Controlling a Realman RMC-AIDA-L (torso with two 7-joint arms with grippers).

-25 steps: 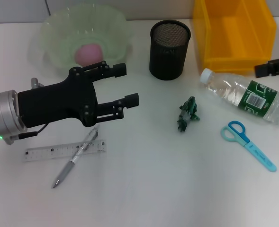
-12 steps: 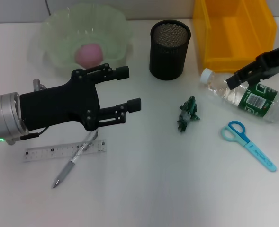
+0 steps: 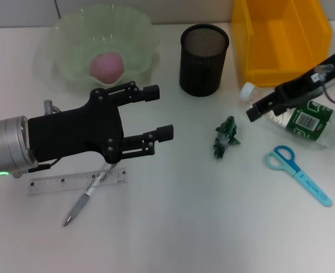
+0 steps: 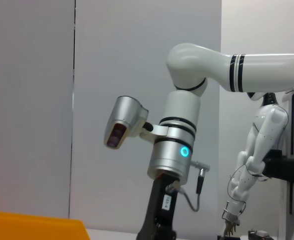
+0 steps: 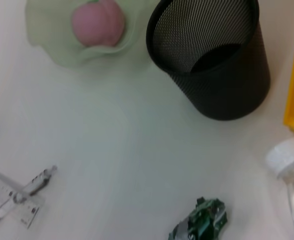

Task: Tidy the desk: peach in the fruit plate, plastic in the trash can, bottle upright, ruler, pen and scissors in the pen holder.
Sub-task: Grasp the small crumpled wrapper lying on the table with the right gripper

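The peach (image 3: 106,66) lies in the green fruit plate (image 3: 62,40). My left gripper (image 3: 162,111) is open and empty, just in front of the plate and above the pen (image 3: 90,190), which lies across the ruler (image 3: 50,185). My right gripper (image 3: 261,105) hovers over the neck of the lying bottle (image 3: 306,118). The crumpled green plastic (image 3: 226,136) lies mid-table; it also shows in the right wrist view (image 5: 201,222). Blue scissors (image 3: 298,173) lie right of it. The black mesh pen holder (image 3: 204,60) stands at the back.
The yellow trash bin (image 3: 281,40) stands at the back right, behind the bottle. The right wrist view shows the pen holder (image 5: 211,55), the peach (image 5: 98,21), the bottle cap (image 5: 286,157) and the ruler end (image 5: 7,200). The left wrist view shows my right arm (image 4: 179,130).
My right gripper has come in from the right edge and moved left over the bottle's neck. My left gripper has drifted slightly right and toward the front, still open.
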